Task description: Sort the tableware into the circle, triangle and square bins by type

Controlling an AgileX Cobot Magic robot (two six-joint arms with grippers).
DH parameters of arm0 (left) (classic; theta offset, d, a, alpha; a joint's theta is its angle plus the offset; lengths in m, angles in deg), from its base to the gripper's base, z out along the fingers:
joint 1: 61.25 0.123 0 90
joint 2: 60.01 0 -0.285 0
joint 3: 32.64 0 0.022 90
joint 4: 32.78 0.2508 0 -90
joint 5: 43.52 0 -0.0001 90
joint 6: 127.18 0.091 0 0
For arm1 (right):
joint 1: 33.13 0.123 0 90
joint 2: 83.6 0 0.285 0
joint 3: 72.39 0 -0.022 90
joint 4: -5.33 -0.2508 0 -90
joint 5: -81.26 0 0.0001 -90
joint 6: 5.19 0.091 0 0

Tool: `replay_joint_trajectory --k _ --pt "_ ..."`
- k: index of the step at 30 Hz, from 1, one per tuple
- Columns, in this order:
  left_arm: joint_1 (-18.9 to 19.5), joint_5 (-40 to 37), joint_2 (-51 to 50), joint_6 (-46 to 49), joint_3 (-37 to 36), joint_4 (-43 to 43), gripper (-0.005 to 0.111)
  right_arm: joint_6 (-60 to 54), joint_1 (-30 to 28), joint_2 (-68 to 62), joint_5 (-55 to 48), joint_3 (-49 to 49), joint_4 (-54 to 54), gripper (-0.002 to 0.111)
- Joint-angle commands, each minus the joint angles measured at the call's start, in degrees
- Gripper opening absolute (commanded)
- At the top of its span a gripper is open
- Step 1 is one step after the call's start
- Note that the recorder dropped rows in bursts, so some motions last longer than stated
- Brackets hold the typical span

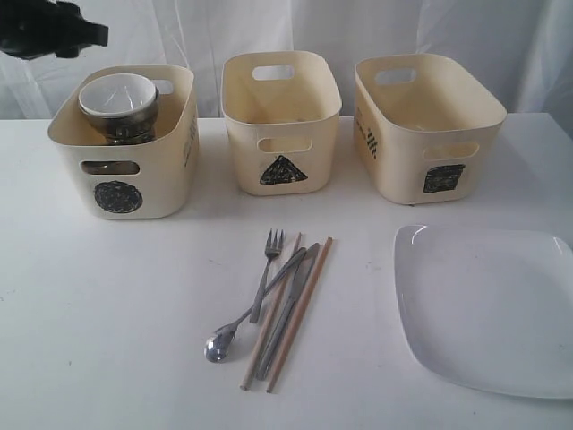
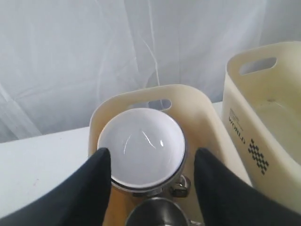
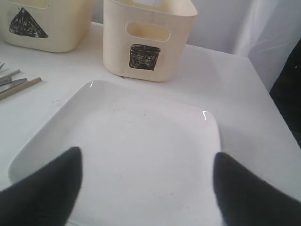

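In the exterior view, you are looking at the cream plastic tub marked with a scribbled black circle (image 1: 72, 152). It is holding a round white bowl (image 1: 115, 92) nested on a shiny steel vessel (image 1: 130, 127); stacking them is probably saving room and keeping the round drinking and serving pieces together. The cream tub marked with a black triangle (image 1: 242, 107) and the cream tub marked with a black square (image 1: 474, 134) are showing nothing inside from here. On the white counter (image 1: 107, 313), the steel fork (image 1: 267, 269), steel spoon (image 1: 216, 349), steel knife (image 1: 292, 305) and two wooden chopsticks (image 1: 320, 262) are lying bunched just in front of the triangle tub. The large white square plate (image 1: 492, 309) is lying flat in front of the square tub, so each group seems to be waiting by its likely bin. In the left wrist view, your left end effector (image 2: 150, 188) is hanging open above the circle tub, its dark fingers (image 2: 91, 188) spreading to either side of the white bowl and gripping nothing. The neighbouring tub (image 2: 244, 108) is carrying a checkered diamond print on its side and a sideways word that may be reading "WORLD", though it is too blurred to confirm. In the right wrist view, your right end effector (image 3: 148, 193) is hovering open and empty short of the square plate, probably lining up on its near edge. The square and triangle scribbles are the only markings showing there.
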Motion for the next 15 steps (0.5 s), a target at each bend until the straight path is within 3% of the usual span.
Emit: replay_joint_trajectory --k 1,4,6,8,10,11,15 --pt "-0.3 -7.8 5.4 0.3 0.3 0.1 0.055 -0.1 0.0 -0.1 0.5 0.1 2.7 0.092" --pt "-0.3 -17.6 7.6 0.2 0.0 0.1 0.049 -0.1 0.0 -0.1 0.5 0.1 2.7 0.09" --pt "-0.3 -23.5 8.5 0.1 -0.8 0.1 0.04 0.5 0.0 -0.1 0.5 0.1 2.5 0.078" --pt "-0.3 -27.5 9.3 0.1 -2.2 0.1 0.023 0.5 0.0 -0.1 0.5 0.1 2.5 0.052" --pt "-0.3 -27.8 10.3 0.0 -4.6 0.5 0.004 0.5 0.0 -0.1 0.5 0.1 2.5 0.017" --pt "-0.3 -27.0 10.8 -0.4 -6.1 0.7 0.0 0.5 0.0 -0.1 0.5 0.1 2.5 0.002" --pt "-0.2 -20.9 14.7 -6.9 -12.4 0.7 0.0 1.6 0.0 -0.1 0.5 0.1 2.7 0.001"
